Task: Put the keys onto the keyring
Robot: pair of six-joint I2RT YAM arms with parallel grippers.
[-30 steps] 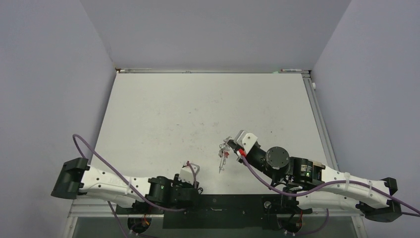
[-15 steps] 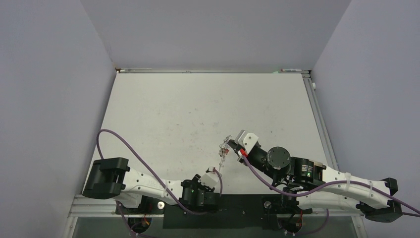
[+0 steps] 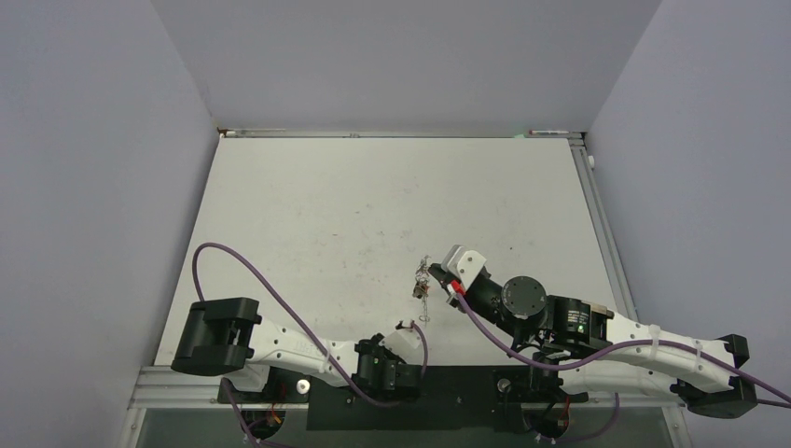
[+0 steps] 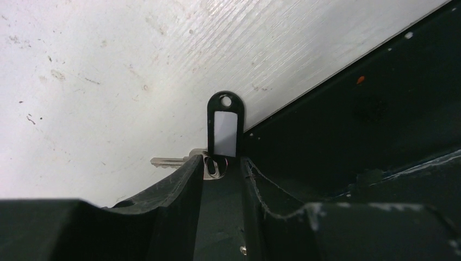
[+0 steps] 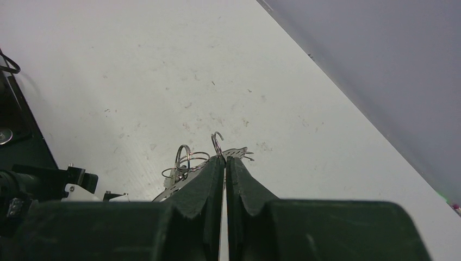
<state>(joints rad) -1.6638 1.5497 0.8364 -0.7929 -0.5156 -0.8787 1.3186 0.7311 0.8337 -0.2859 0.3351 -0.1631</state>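
Over the table (image 3: 326, 205), my right gripper (image 5: 224, 159) is pinched shut on the keyring (image 5: 187, 156), mid-table. My left gripper (image 4: 223, 163), down at the near edge, is closing on the key (image 4: 168, 161) by its head, blade sticking out sideways, black tag (image 4: 225, 125) poking past the fingertips. The ring's just up-table and slightly right of the left gripper, so that's my line in.
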